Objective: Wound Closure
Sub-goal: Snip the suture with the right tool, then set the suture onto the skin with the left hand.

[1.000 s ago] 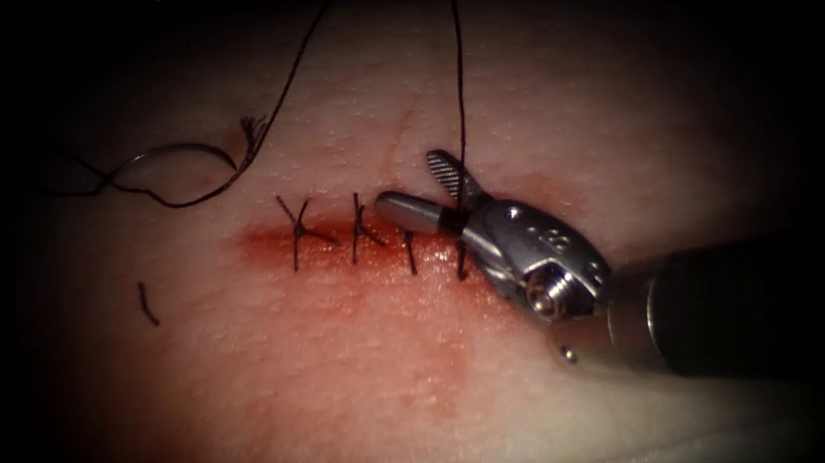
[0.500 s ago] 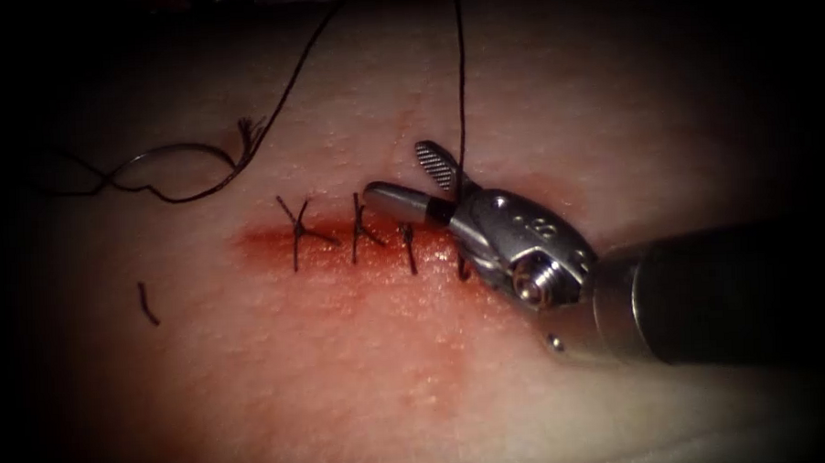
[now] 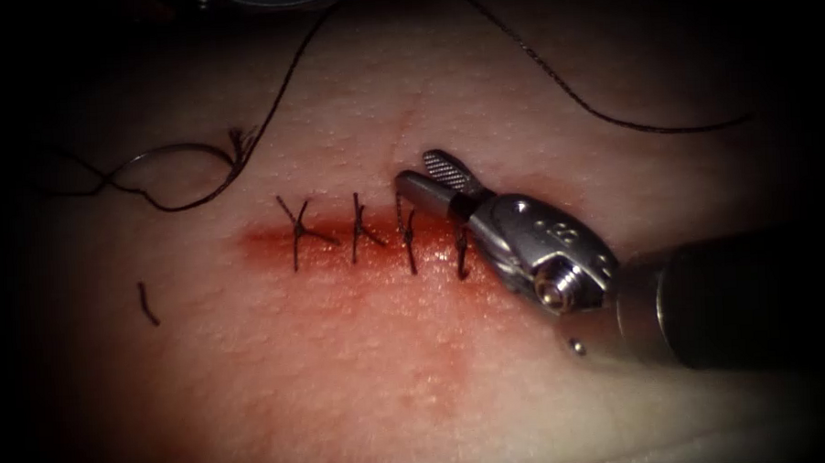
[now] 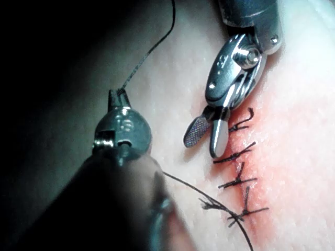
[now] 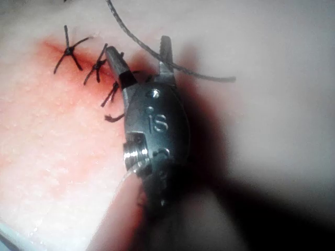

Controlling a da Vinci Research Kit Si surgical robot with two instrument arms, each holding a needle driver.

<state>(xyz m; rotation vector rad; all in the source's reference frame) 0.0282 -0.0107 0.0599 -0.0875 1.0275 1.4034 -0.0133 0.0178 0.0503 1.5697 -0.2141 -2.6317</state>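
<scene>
At the right end of the cut [image 3: 266,238], over the fourth stitch [image 3: 462,253]:

1. Right tool [image 3: 418,167]. Jaws were found moderately parted, with nothing held between them. The tips were poised just above the tissue [image 3: 345,399], near the third stitch [image 3: 410,241]. The same spread, empty jaws were recorded from the right wrist [image 5: 137,44].
2. Thread [image 3: 610,119]. One second earlier it had been stretched taut from the fourth stitch up through these jaws. It was now seen slack, draped over the tissue to the right and parted from the stitch, where only a short tail was left. The step is therefore judged to be the cutting of the thread, just completed.
3. Left tool [image 4: 116,95]. Jaws were closed on the thread, as shown from the left wrist.
4. Stitches. Four were counted across the cut, with red fluid [image 3: 387,287] spread around them.
5. Needle [image 3: 176,148]. It was laid on the tissue left of and above the cut, held by neither tool and not in the tissue.
6. Cut end [image 3: 147,303]. It was left loose at the lower left.

Next move, as judged: the empty jaws would need to be lifted clear without the fresh knot being snagged.
</scene>
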